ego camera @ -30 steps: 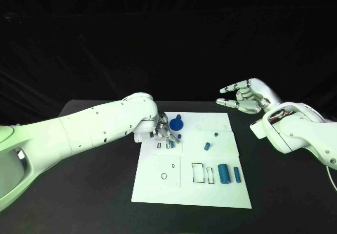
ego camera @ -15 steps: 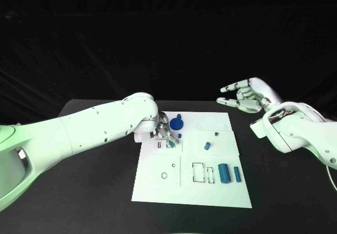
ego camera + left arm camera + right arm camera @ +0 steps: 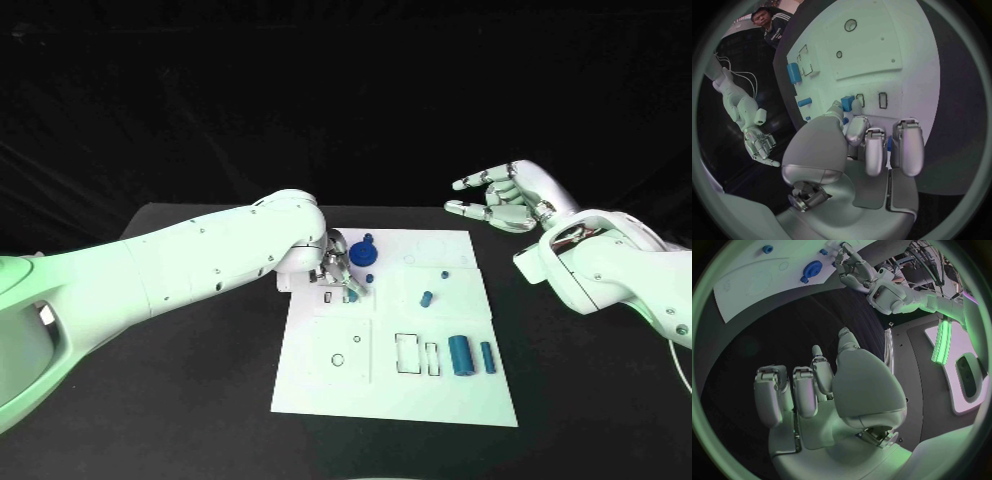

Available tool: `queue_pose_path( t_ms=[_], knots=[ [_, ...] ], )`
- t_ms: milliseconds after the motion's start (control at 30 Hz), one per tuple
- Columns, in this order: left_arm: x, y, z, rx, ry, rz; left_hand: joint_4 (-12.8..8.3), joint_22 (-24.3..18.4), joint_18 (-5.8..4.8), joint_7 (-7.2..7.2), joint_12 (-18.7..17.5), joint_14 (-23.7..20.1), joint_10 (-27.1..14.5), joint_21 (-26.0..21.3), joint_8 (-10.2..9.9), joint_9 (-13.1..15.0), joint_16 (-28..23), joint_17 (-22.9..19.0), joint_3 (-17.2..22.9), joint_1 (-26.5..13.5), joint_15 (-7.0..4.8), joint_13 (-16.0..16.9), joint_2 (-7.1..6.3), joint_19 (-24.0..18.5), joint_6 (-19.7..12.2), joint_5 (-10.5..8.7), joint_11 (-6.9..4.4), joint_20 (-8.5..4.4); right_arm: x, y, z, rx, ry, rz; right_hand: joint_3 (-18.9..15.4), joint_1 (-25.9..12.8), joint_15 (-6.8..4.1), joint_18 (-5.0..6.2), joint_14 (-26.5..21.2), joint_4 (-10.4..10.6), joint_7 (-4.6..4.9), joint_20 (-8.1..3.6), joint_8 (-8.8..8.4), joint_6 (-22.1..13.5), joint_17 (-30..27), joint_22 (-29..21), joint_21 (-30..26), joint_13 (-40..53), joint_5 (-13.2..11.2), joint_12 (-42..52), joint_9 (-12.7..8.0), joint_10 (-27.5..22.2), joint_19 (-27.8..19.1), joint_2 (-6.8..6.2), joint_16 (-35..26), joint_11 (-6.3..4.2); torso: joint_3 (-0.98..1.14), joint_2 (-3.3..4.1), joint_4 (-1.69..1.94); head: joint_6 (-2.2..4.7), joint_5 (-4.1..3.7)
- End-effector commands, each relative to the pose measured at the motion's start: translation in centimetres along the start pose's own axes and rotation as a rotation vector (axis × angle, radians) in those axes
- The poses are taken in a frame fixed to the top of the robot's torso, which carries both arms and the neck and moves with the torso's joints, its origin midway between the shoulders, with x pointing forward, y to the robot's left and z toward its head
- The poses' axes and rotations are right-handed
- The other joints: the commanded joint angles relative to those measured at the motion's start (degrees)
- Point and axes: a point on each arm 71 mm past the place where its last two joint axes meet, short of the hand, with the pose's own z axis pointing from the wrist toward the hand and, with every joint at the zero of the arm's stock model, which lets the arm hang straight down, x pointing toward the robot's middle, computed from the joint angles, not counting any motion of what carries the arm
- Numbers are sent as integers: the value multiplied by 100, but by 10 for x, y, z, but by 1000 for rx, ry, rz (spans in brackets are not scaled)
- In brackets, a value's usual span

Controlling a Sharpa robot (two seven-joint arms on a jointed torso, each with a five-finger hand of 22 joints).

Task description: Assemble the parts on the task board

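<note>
Seating the small blue part [image 3: 351, 295] cleanly calls for keeping it upright over its slot and pressing straight down. The left hand [image 3: 333, 270] pinches it at the white board's [image 3: 397, 395] ten o'clock corner on the worktop [image 3: 173, 400]. The right hand [image 3: 505, 198] hovers released, off the board at one o'clock.

White task board [image 3: 378, 390] flat on the black counter [image 3: 202, 400], rectangular outlines at its near half; blue parts: round piece [image 3: 362, 256] at far edge, small peg [image 3: 426, 298] mid-board, two upright-lying cylinders [image 3: 459, 355] near right, tiny stub [image 3: 443, 274].
</note>
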Motion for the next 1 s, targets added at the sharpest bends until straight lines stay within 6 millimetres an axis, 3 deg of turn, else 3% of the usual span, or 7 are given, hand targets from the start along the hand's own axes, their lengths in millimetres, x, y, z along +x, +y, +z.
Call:
queue_pose_path(
  t_ms=[33,200,300,367,500,700,1000],
  knots=[
    [3,-3,1,11,16,4,-158,442,-97,0,1,602,-7,0,-67,-3,18,1507,278,302,-25,-21,136,243,-64,40,-14,-41,1,0,0,-7,6,-3,-25,22,28,43,491,-6,-10,32,-1,-27,975,1032,-30,353,27,-5,-1,-2,305,46,-11,-12,2,0,-8,-7,6],
    [3,-3,1,20,23,-8,-507,428,-94,49,-42,602,-34,-14,-187,-9,18,1507,1132,664,-9,-28,4,234,-159,396,19,-34,1,0,0,-5,7,-3,-25,23,28,43,491,-7,-10,32,-1,-27,975,1032,-30,353,27,-5,-1,-1,305,46,-11,-12,3,0,-3,-13,2],
    [3,-1,0,22,18,-21,-598,443,-100,71,-38,602,14,-13,-221,48,18,1507,2078,424,45,1,-278,236,-101,404,64,33,2,0,1,-4,8,-3,-25,31,27,43,492,-12,-11,32,2,-24,978,1035,-28,359,28,12,0,5,308,48,-10,-12,2,-1,-4,-19,5],
    [3,0,0,24,12,-34,-666,443,-95,88,-40,602,25,-15,-225,84,18,1507,2323,310,45,3,-457,235,-118,379,74,26,2,0,1,-4,9,-3,-25,31,27,43,492,-12,-11,32,2,-24,978,1035,-28,359,28,12,0,5,308,48,-10,-12,3,0,-2,-20,1],
    [1,4,-1,27,-6,-68,-744,444,-94,98,-49,602,41,-19,-193,168,18,1507,2739,106,46,2,-592,233,-101,368,68,30,2,-1,1,-3,10,-3,-25,31,27,43,492,-12,-11,32,2,-24,978,1035,-28,359,28,12,0,5,308,48,-10,-12,7,-1,1,-16,5],
    [-1,14,-6,30,-45,-123,-829,447,-93,94,-39,602,68,-22,-148,265,18,1507,3060,-89,44,19,-691,234,-94,356,58,27,2,-2,1,-1,12,-4,-27,35,27,44,491,-15,-12,32,4,-21,972,1028,-32,353,29,-1,1,0,304,49,-14,-13,8,-1,5,-13,8],
    [4,25,-13,36,-127,-160,-867,490,-101,80,22,602,120,0,-119,311,18,1507,3154,-168,36,85,-737,252,-74,347,46,21,2,-3,0,3,17,-5,-29,35,27,46,490,-15,-12,32,5,-19,965,1024,-35,349,28,-9,2,-2,301,49,-18,-13,0,-6,19,-2,-14]
  ],
)
